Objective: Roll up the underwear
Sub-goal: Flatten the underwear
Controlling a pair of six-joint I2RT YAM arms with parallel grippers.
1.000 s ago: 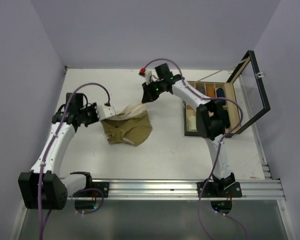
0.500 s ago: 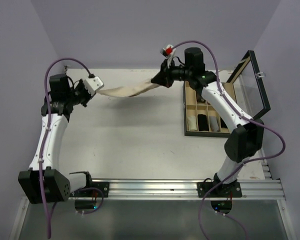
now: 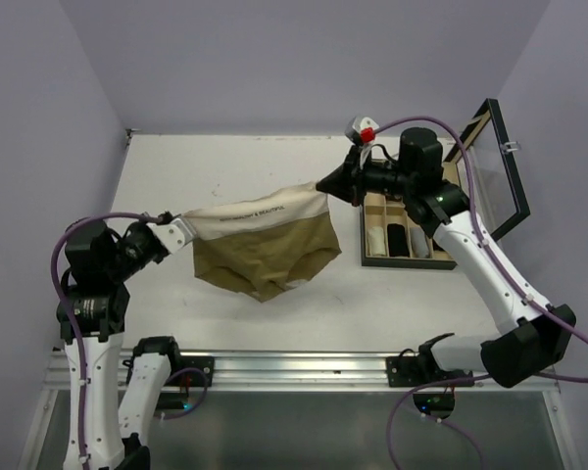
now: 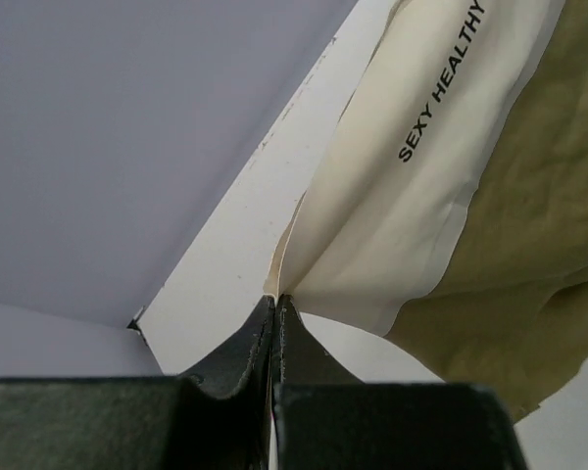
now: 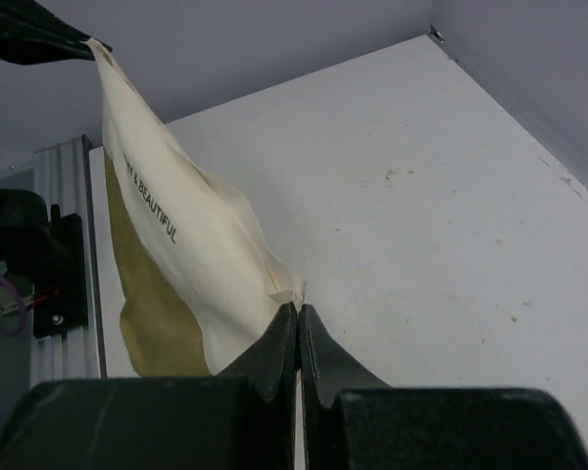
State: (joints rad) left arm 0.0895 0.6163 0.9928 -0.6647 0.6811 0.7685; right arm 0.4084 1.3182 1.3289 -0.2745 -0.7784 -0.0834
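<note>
Underwear (image 3: 265,257) now higher, its waistband (image 3: 260,211) corners pinched by raised left gripper (image 3: 184,227), right gripper (image 3: 324,186).

One underwear (image 3: 265,250), two tools (image 3: 181,228) (image 3: 324,185), one box (image 3: 402,261).

Left gripper (image 4: 275,304): black fingers pressed together, pinching the corner of the cream waistband (image 4: 412,215) on the olive-tan cloth briefs (image 4: 539,225). The band runs up and right from the tips, with black print reading "SEXY HEALTHY". Olive fabric hangs to its right. Behind are the white tabletop (image 4: 235,264) and lavender wall (image 4: 108,127).
</note>
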